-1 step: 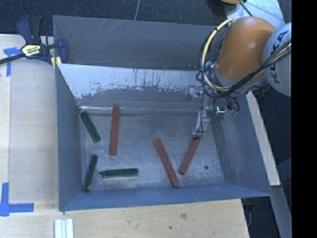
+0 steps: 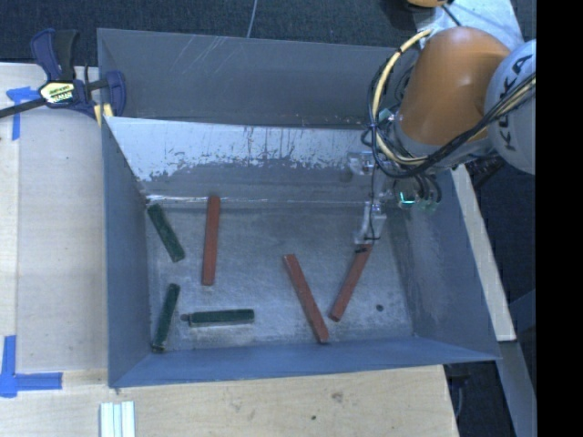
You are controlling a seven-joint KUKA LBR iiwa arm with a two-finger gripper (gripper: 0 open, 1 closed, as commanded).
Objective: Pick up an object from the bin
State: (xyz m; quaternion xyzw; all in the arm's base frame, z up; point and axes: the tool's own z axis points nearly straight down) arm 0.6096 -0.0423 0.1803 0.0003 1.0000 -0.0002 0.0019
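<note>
Your tool [image 2: 368, 231] is at the right-hand brown stick's [image 2: 349, 288] upper end.
Open or closed, you cannot tell; that end probably suits because it's clear of the neighbouring stick [image 2: 305, 297].

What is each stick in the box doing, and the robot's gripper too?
gripper: down in the bin, at the right brown stick's upper end.
right brown stick: slanted, upper end at the gripper.
middle brown stick: lying slanted, untouched.
left brown stick: lying, untouched.
upper green stick: lying by the left wall.
lower-left green stick: lying by the left wall.
bottom green stick: lying crosswise, near the front.
</note>
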